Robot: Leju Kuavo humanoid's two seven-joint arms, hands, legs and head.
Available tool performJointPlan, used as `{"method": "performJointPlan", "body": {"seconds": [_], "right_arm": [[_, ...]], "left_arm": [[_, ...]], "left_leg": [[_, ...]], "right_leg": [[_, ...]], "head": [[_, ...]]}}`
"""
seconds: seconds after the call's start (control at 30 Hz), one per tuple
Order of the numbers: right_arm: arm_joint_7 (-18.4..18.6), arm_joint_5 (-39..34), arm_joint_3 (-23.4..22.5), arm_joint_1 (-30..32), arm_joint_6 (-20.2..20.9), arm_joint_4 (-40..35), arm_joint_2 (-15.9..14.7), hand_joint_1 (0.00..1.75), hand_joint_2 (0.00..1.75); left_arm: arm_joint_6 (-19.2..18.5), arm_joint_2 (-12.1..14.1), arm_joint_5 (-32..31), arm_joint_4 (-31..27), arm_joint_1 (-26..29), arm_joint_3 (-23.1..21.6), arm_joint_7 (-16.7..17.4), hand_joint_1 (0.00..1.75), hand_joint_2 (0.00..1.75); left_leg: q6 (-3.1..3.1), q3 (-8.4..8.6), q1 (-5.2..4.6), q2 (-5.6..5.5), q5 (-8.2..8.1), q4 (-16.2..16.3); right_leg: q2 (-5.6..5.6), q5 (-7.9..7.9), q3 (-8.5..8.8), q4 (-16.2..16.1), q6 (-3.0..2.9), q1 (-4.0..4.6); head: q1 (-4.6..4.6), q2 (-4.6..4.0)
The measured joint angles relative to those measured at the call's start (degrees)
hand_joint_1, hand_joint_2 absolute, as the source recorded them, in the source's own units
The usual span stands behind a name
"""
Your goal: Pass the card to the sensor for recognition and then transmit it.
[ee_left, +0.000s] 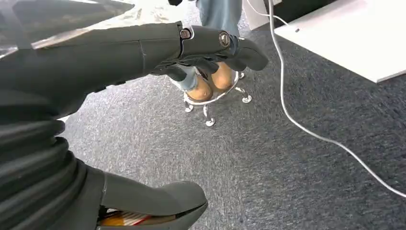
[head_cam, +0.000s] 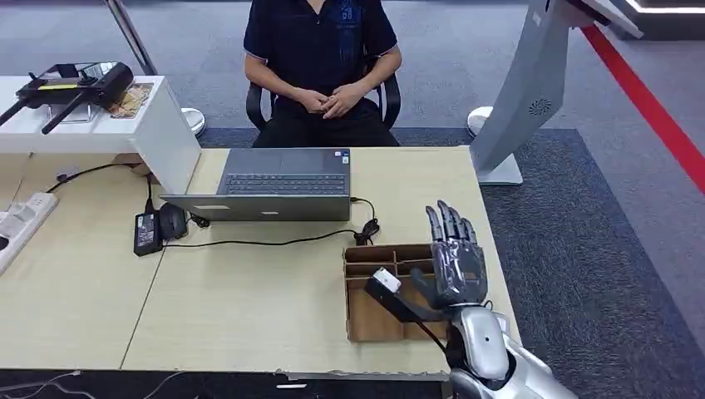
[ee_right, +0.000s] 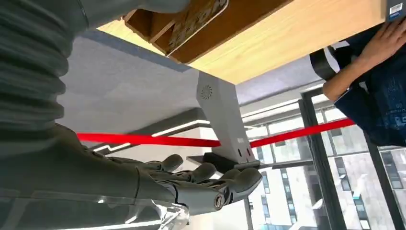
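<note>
floor: grey carpet, red stripe | furniture: wooden desk (pale), white counter

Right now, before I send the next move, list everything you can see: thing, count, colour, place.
laptop: one, grey, open, far middle of the table
table: one, light wood, in front of the robot
box: one, brown cardboard with dividers, near right of the table
adapter: one, black, left of the laptop, its cable running right
power strip: one, white, left edge
shelf: one, white, far left, with a black device on top
kiosk: one, grey-white, standing right of the table
person: one, dark shirt, seated behind the laptop, hands clasped
right hand: grey, fingers spread, over the box
left hand: dark grey, hanging over carpet
</note>
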Motion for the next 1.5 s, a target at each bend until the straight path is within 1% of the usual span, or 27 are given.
{"method": "performJointPlan", "body": {"seconds": [0.37, 1.5], "right_arm": [[0.0, 0.3, -0.1, 0.1, 1.0, 0.2, 0.0, 0.0, 1.75], [-0.7, 0.7, 0.1, 0.3, 1.1, 1.9, 0.7, 0.0, 1.75]], "left_arm": [[0.0, 0.0, 0.0, 0.0, 0.0, 0.0, 0.0, 0.0, 1.75], [0.0, 0.0, 0.2, 0.0, 0.0, 0.0, -0.1, 0.0, 1.75]], "left_leg": [[0.0, 0.0, 0.0, 0.0, 0.0, 0.0], [0.0, -0.01, 0.0, 0.0, 0.0, 0.0]], "right_leg": [[0.0, 0.0, 0.0, 0.0, 0.0, 0.0], [0.0, 0.0, 0.0, 0.0, 0.0, 0.0]], "head": [[0.0, 0.0], [0.0, 0.0]]}}
